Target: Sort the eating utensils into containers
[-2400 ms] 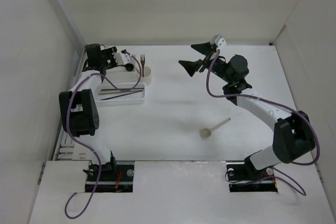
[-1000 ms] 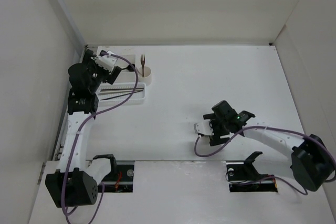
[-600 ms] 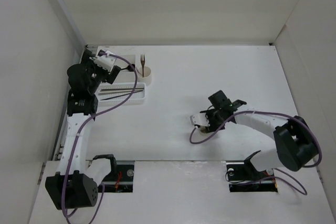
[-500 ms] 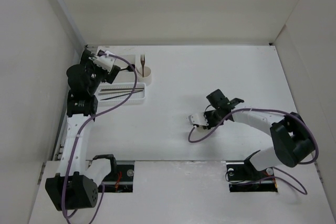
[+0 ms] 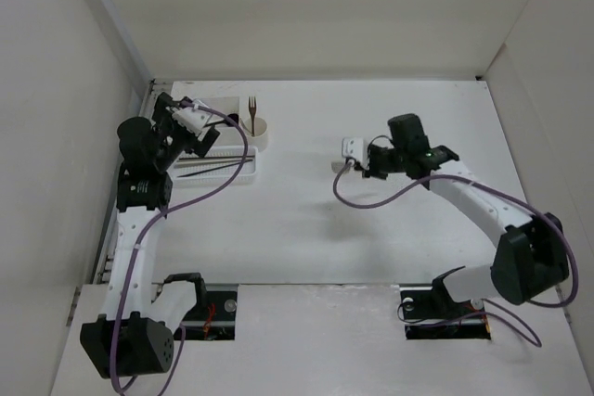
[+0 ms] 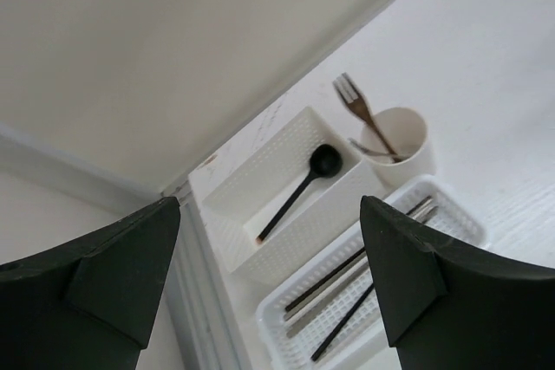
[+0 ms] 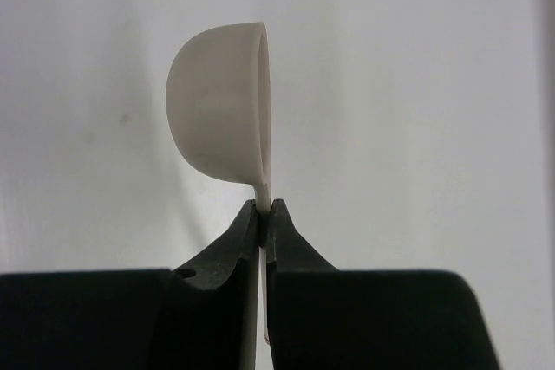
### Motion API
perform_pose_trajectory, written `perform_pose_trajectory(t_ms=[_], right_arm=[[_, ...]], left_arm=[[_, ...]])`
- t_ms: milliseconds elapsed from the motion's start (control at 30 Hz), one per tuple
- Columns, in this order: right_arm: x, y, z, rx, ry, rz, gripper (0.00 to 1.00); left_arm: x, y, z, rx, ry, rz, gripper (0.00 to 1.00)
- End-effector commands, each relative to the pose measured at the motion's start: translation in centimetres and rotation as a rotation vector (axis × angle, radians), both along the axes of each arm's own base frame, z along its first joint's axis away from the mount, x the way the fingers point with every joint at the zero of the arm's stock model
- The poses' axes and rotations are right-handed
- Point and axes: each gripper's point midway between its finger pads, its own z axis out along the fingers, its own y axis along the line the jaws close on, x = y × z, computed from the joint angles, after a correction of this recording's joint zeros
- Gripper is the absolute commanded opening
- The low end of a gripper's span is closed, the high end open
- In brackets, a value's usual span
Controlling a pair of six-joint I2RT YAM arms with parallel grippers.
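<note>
My right gripper (image 7: 264,210) is shut on the thin handle of the beige spoon (image 7: 221,106), whose bowl stands edge-on above the jaws, off the table. From above, that gripper (image 5: 369,164) hangs over the table's middle right and the spoon shows at its jaws. My left gripper (image 6: 269,214) is open with nothing in it, above the containers at the far left (image 5: 195,127). Below it a black spoon (image 6: 299,188) lies in the rectangular box (image 6: 260,175). A brown fork (image 6: 364,110) and a grey fork (image 6: 373,152) stand in the round cup (image 6: 408,140). Chopsticks (image 6: 364,275) lie in the slotted tray (image 6: 277,335).
From above, the cup (image 5: 263,130) with the brown fork (image 5: 251,107) and the tray (image 5: 246,175) sit close to the left wall and back corner. The right arm's purple cable (image 5: 357,199) loops over the table's middle. Walls enclose the table on three sides.
My right gripper closed on the beige spoon's handle, lifted it off the table and carried it toward the far side. The left gripper rose, moved sideways and opened wider.
</note>
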Motion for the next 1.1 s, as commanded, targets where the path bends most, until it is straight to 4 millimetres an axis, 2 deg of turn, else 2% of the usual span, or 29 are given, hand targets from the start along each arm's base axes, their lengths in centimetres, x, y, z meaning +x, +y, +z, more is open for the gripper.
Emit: perform_pose_trajectory(t_ms=[0,33,67,100,133,167,200,233,267,333,367,400,433,467,533,567,667,767,800,867,933,1067], right_arm=[[1.2,4.9,14.8,0.514,-0.137,0.013,0.0],[2.1,5.8,19.2,0.636,-0.253,0.043,0.0],[1.9,6.3,21.5,0.719,-0.265,0.054,0.0],[1.5,6.8,23.7,0.801,-0.269,0.061,0.0],[1.5,7.3,26.8,0.921,-0.269,0.07,0.0],[1.1,8.0,28.8,0.987,-0.272,0.086,0.0],[1.2,8.3,30.1,1.043,-0.262,0.078,0.0],[1.6,9.0,30.3,1.108,-0.176,0.052,0.0],[1.1,9.2,32.3,1.188,-0.22,0.086,0.0],[0.2,10.4,33.5,1.282,-0.203,0.126,0.0],[-0.4,11.0,34.4,1.348,-0.204,0.169,0.0],[-1.3,12.2,34.4,1.378,-0.178,0.199,0.0],[-1.7,12.7,35.5,1.412,-0.175,0.226,0.0],[-1.3,13.9,34.6,1.423,-0.113,0.233,0.0],[-2.9,14.9,36.0,1.476,-0.102,0.324,0.0],[-2.5,15.4,35.3,1.492,-0.036,0.33,0.0],[-3.5,15.0,36.0,1.565,-0.012,0.405,0.0],[-3.5,16.1,34.6,1.54,0.056,0.426,0.0],[-3.7,16.1,34.8,1.535,0.05,0.439,0.0],[-4.3,16.4,34.5,1.526,0.047,0.469,0.0],[-4.2,16.6,34.1,1.524,0.085,0.463,0.0],[-4.0,17.3,33.3,1.482,0.102,0.48,0.0]], left_arm=[[-2.1,-3.8,3.5,-0.046,-0.054,-0.212,0.82],[-3.0,-5.3,3.4,-0.066,-0.039,-0.307,0.84],[-3.8,-6.2,4.1,-0.069,-0.047,-0.368,0.86],[-4.4,-7.1,4.0,-0.07,-0.033,-0.433,0.86],[-5.1,-8.0,3.3,-0.084,0.009,-0.502,0.88],[-6.6,-9.5,3.9,-0.102,0.017,-0.623,0.91],[-7.3,-10.3,4.0,-0.116,0.036,-0.68,0.92],[-7.7,-11.3,3.7,-0.132,0.065,-0.736,0.92],[-8.4,-12.0,3.9,-0.146,0.079,-0.77,0.92],[-7.7,-12.9,4.1,-0.188,0.095,-0.75,0.92],[-7.9,-14.2,4.9,-0.21,0.079,-0.768,0.92],[-7.5,-14.4,4.9,-0.205,0.064,-0.75,0.92],[-7.8,-15.0,5.1,-0.201,0.053,-0.772,0.92],[-8.1,-16.0,4.9,-0.201,0.059,-0.805,0.92],[-7.5,-16.6,6.3,-0.243,0.066,-0.809,0.92],[-6.8,-17.1,6.0,-0.269,0.101,-0.815,0.92],[-4.8,-17.0,7.0,-0.313,0.084,-0.756,0.92],[-3.8,-16.9,6.9,-0.311,0.072,-0.733,0.9],[-3.4,-16.9,7.0,-0.322,0.079,-0.721,0.88],[-2.9,-16.9,7.2,-0.329,0.078,-0.709,0.79],[-2.6,-17.0,6.5,-0.34,0.107,-0.705,0.67],[-2.3,-17.1,6.8,-0.347,0.094,-0.708,0.38]])
